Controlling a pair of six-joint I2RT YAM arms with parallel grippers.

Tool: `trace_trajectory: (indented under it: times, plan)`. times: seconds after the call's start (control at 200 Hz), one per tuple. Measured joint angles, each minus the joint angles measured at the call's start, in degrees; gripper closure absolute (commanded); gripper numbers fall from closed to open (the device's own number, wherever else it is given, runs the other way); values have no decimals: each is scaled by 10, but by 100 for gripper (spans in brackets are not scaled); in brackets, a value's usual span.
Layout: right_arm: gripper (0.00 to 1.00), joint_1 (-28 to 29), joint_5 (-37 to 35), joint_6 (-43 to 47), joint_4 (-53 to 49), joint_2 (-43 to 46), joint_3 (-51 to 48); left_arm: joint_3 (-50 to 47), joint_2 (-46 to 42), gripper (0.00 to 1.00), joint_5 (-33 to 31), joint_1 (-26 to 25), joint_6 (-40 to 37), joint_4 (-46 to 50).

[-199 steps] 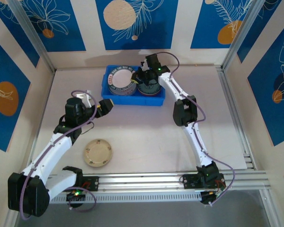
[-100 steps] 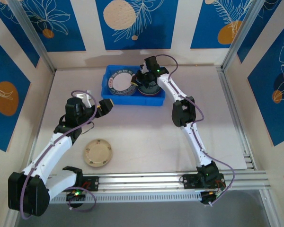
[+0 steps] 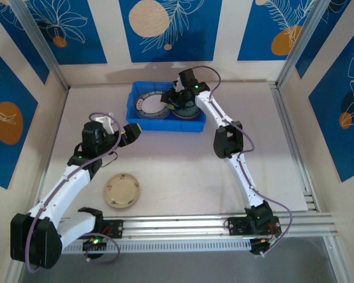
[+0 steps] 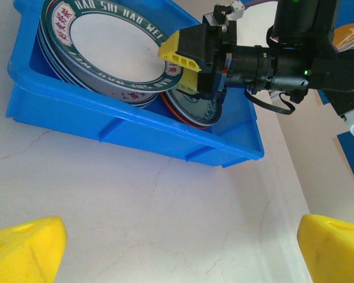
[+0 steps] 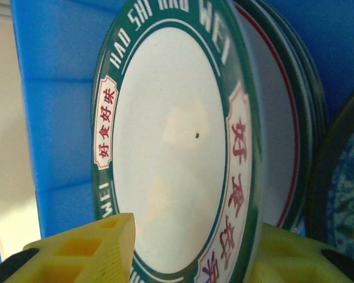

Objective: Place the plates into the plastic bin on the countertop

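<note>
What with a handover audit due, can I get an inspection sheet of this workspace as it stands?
Surface: countertop pale, faint hairline marks.
Job's things: blue bin at the back holds a tilted white plate atop a stack, a teal patterned plate beside it; cream plate lies outside, on the countertop by the left arm.
Clutter: nothing seen.
Grippers: left gripper open, short of the bin; right gripper over the bin, fingers parted astride the white plate's rim.
Cables: purple cables looped along both arms.
Surroundings: patterned walls; aluminium rail at the near edge.
</note>
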State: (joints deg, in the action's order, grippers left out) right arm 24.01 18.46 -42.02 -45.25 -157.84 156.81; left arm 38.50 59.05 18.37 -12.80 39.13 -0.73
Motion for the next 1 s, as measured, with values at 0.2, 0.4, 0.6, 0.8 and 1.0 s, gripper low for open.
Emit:
trace_trajectory:
  times: [0.2,0.4,0.6,0.8,1.0]
  plan:
    - [54,1,-36,31,-35,0,10,0,1,1,-5,0,0,-1]
    - [54,8,-68,65,-71,0,10,0,23,1,-7,0,0,-5]
    - [53,16,-105,97,-101,5,12,0,42,1,-7,0,7,-20]
    - [53,17,-139,118,-127,28,0,0,57,1,-6,0,9,-33]
    - [54,12,-142,120,-127,51,-11,0,75,1,-6,0,10,-43]
